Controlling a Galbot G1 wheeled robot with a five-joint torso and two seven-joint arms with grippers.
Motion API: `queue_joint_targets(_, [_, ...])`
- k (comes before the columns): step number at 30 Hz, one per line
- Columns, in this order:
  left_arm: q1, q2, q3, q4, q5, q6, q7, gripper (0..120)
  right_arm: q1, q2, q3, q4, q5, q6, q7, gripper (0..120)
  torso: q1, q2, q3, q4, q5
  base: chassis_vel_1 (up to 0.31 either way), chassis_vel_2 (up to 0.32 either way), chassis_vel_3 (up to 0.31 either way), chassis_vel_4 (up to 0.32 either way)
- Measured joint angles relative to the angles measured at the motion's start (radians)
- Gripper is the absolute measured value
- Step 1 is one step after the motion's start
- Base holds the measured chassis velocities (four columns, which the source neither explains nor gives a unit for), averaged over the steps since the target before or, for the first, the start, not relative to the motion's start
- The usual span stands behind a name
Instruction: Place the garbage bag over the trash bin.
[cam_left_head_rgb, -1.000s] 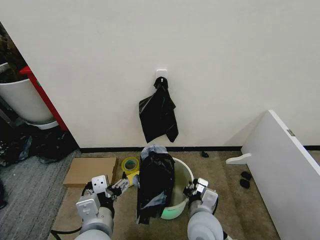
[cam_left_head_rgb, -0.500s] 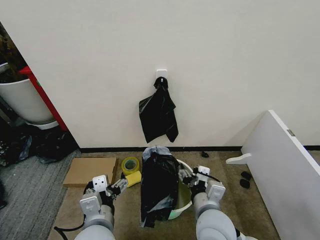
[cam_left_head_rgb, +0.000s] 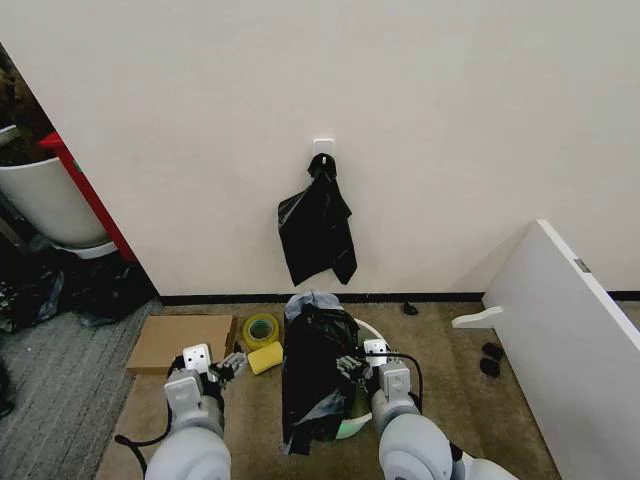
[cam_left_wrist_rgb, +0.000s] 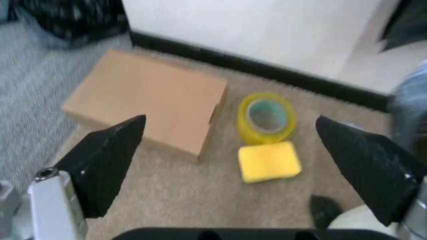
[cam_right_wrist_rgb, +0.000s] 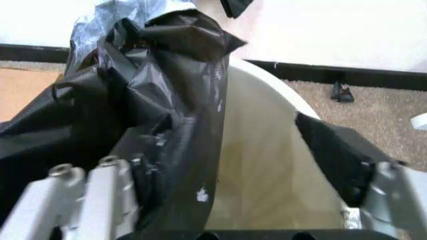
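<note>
Garbage bag (cam_left_head_rgb: 318, 375) draped upright over trash bin (cam_left_head_rgb: 368, 338) left rim. Right gripper (cam_left_head_rgb: 357, 366) nearer, jaws spread astride bag edge. Left gripper (cam_left_head_rgb: 222, 372) apart, jaws spread, empty.

A cardboard box (cam_left_wrist_rgb: 150, 102), yellow tape roll (cam_left_wrist_rgb: 267, 116) and yellow sponge (cam_left_wrist_rgb: 269, 161) lie on carpet.

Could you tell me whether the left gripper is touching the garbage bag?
Apart: in the head view the left gripper hangs open over carpet, clear of the garbage bag.
</note>
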Motion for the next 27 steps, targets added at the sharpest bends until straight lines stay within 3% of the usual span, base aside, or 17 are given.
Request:
queue_joint_targets(5, [-0.054, 0.038, 0.023, 0.078, -0.050, -0.006, 0.047, 100, -0.006, 0.007, -0.002, -0.001, 0.017, 0.006, 0.013, 47, 0.000, 0.000, 0.000, 0.0000, 0.0000, 0.000, 0.000, 0.000, 0.000])
queue_joint_targets(7, [-0.061, 0.047, 0.035, 0.081, -0.063, -0.003, 0.065, 100, -0.008, 0.008, -0.003, -0.004, 0.018, 0.007, 0.016, 45, 0.000, 0.000, 0.000, 0.0000, 0.0000, 0.000, 0.000, 0.000, 0.000])
queue_joint_targets(12, [-0.083, 0.075, 0.078, 0.070, -0.154, 0.015, 0.186, 100, -0.019, 0.015, -0.004, -0.010, 0.018, 0.013, 0.025, 22, 0.000, 0.000, 0.000, 0.0000, 0.0001, 0.000, 0.000, 0.000, 0.000])
queue_joint_targets(18, [-0.149, 0.076, 0.105, 0.104, -0.164, 0.006, 0.314, 100, -0.025, 0.022, 0.000, -0.017, 0.009, 0.021, 0.025, 0, 0.000, 0.000, 0.000, 0.0000, 0.0002, 0.000, 0.000, 0.000, 0.000])
queue_joint_targets(22, [-0.197, 0.064, 0.126, 0.136, -0.161, 0.017, 0.338, 100, -0.030, 0.024, 0.002, -0.023, 0.002, 0.023, 0.025, 0, 0.000, 0.000, 0.000, -0.0001, 0.0003, 0.000, 0.000, 0.000, 0.000])
queue_joint_targets(27, [-0.236, 0.037, 0.229, 0.188, -0.127, 0.042, 0.339, 96, -0.036, 0.020, 0.007, -0.026, -0.012, 0.024, 0.023, 0, 0.000, 0.000, 0.000, -0.0001, 0.0002, 0.000, 0.000, 0.000, 0.000])
